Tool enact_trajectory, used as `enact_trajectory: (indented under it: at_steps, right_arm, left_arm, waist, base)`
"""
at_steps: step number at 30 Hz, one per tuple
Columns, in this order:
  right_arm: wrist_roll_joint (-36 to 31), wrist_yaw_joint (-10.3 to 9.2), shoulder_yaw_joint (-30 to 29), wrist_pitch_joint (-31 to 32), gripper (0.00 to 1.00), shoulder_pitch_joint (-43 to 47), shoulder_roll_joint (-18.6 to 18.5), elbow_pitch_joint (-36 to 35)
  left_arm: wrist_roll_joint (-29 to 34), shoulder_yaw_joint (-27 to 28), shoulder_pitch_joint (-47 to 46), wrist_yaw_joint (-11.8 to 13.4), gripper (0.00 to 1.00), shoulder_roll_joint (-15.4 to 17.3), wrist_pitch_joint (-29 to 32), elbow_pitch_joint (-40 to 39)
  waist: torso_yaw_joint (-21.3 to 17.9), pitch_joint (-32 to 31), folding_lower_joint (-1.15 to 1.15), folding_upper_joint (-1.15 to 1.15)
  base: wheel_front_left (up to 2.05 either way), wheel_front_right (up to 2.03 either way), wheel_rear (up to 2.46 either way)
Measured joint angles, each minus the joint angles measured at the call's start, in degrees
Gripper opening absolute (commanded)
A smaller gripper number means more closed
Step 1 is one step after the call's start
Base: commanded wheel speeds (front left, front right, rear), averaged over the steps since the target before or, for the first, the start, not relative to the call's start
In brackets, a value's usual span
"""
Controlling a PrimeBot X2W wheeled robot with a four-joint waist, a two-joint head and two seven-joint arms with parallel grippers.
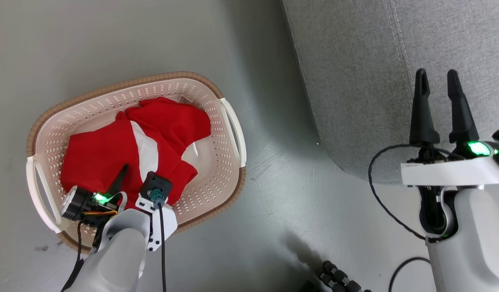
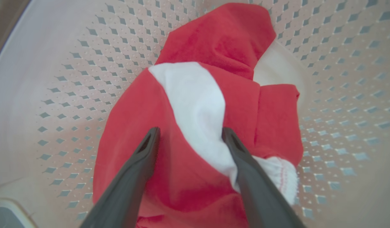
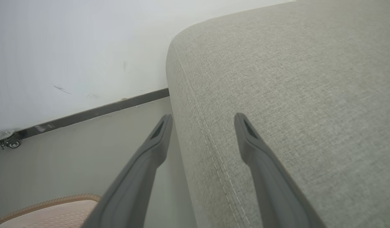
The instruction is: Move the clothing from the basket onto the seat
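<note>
Clothing (image 1: 123, 158) sits bunched in basket (image 1: 111, 87), left of seat (image 1: 354, 81). Left gripper (image 2: 190, 131) is spread wide over the white band (image 2: 195, 95), holding nothing; right gripper (image 1: 436, 75) hangs open over seat's near edge. Risk: shallow pinch catches 1 layer, so fabric slips or 2nd garment stays.

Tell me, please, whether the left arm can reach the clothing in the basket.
Probably yes: the left end effector is open inside the basket, its fingers close over the clothing, and nothing lies between them.
</note>
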Motion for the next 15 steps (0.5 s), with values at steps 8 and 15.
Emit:
enact_trajectory:
  at_steps: [8, 15]
  right_arm:
    - [0.37, 0.00, 0.01, 0.00, 1.00, -0.49, 0.00, 0.87]
    - [0.37, 0.00, -0.11, 0.00, 1.00, -0.51, 0.00, 1.13]
  left_arm:
    - [-0.31, -0.40, -0.97, -0.01, 0.00, -0.75, -0.22, 0.81]
    - [-0.23, -1.23, -1.71, -0.04, 0.00, -1.56, -1.88, 0.92]
  waist:
    - [-0.07, -0.70, 0.00, 0.00]
    - [-0.06, -1.48, 0.00, 0.00]
  base:
    - [0.00, 0.00, 0.00]
    - [0.00, 0.00, 0.00]
